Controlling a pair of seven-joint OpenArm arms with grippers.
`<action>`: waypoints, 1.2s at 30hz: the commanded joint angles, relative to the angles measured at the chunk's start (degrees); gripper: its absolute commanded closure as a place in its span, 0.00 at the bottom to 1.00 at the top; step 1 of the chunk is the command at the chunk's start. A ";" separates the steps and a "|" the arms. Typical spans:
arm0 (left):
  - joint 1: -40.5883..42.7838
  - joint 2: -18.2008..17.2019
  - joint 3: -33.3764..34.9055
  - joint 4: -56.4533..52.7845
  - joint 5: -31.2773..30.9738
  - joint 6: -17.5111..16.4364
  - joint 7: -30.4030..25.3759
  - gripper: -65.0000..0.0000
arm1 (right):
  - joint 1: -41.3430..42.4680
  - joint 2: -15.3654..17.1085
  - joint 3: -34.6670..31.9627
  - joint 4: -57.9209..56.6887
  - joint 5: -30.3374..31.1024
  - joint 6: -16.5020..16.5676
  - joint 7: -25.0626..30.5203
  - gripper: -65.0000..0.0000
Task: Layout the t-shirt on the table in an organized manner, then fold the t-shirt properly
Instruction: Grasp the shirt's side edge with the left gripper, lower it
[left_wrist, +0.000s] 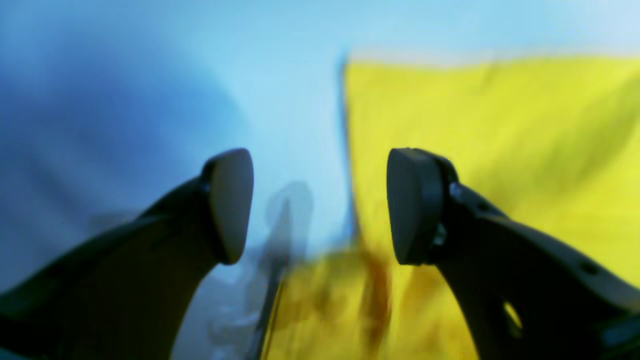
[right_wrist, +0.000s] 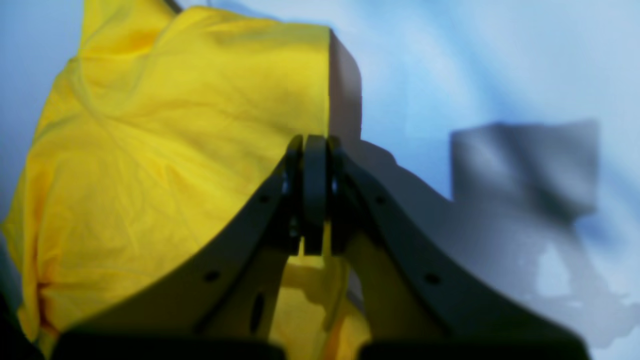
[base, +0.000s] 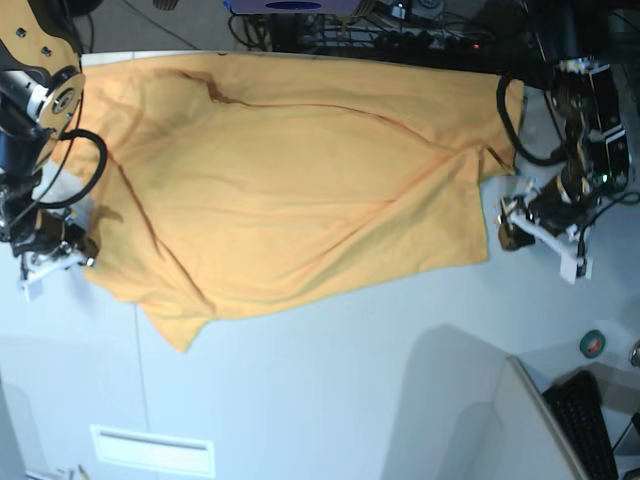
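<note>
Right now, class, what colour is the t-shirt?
Orange-yellow; the t-shirt shows best in the base view, spread on the table.

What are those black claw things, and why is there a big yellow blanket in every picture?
It's not a blanket, it's a t-shirt, spread out on a pale table. A robot with two arms is trying to lay it flat and fold it.

The picture from above shows the whole table. The arms reach in from the two sides.

The other two pictures come from little cameras on the robot's wrists, so you look along its claws, called grippers. That is why the shirt looks so close and blurry.

In the left wrist picture, the left gripper has its two fingers apart, with nothing between them. The shirt lies just past it.

In the right wrist picture, the right gripper is pinched shut right at the shirt's edge. It seems to be holding the cloth there.

On the table's edge you can also spot a keyboard.
</note>
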 joint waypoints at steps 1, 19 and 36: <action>-3.41 -1.11 0.78 -3.91 -0.32 0.33 -0.45 0.38 | 1.38 0.92 0.03 0.99 0.73 0.64 0.75 1.00; -21.43 -0.85 13.79 -36.79 -0.41 0.51 -5.81 0.39 | 1.29 1.36 0.03 0.99 0.73 0.64 0.75 1.00; -23.45 -0.49 13.79 -40.92 -0.50 0.33 -10.12 1.00 | 1.73 1.36 -0.06 0.99 0.73 0.64 0.84 1.00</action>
